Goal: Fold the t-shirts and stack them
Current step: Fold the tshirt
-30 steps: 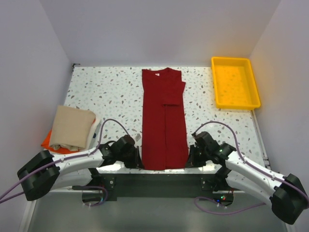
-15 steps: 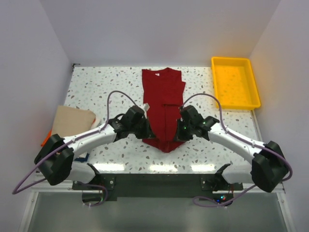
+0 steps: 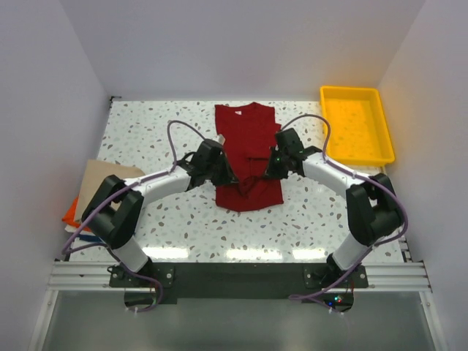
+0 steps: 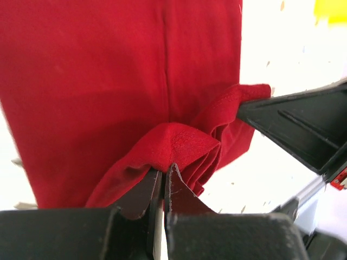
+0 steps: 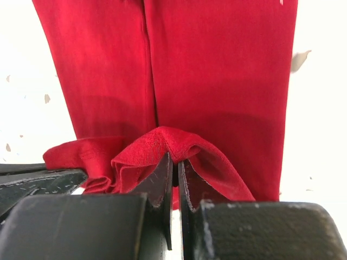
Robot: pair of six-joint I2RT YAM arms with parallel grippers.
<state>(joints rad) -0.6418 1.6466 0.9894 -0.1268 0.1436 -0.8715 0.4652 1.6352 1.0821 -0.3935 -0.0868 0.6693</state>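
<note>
A dark red t-shirt (image 3: 247, 142) lies lengthwise in the middle of the table, collar at the far end, its near hem lifted and carried back over the body. My left gripper (image 3: 221, 174) is shut on the hem's left corner (image 4: 181, 143). My right gripper (image 3: 274, 168) is shut on the right corner (image 5: 162, 142). Both hold the cloth a little above the shirt's middle. The fold's rounded near edge (image 3: 248, 205) rests on the table. A folded tan shirt (image 3: 99, 179) on an orange one (image 3: 71, 214) lies at the left, partly hidden by my left arm. The blue shirt is mostly hidden.
A yellow plastic tray (image 3: 356, 124) stands at the far right corner. White walls close in on the left, the right and the back. Both arms reach inward across the speckled table (image 3: 161, 131).
Both grippers have carried the shirt's near hem from the table's front edge away toward the collar, doubling the shirt over itself. The shirt's visible length has shortened.
</note>
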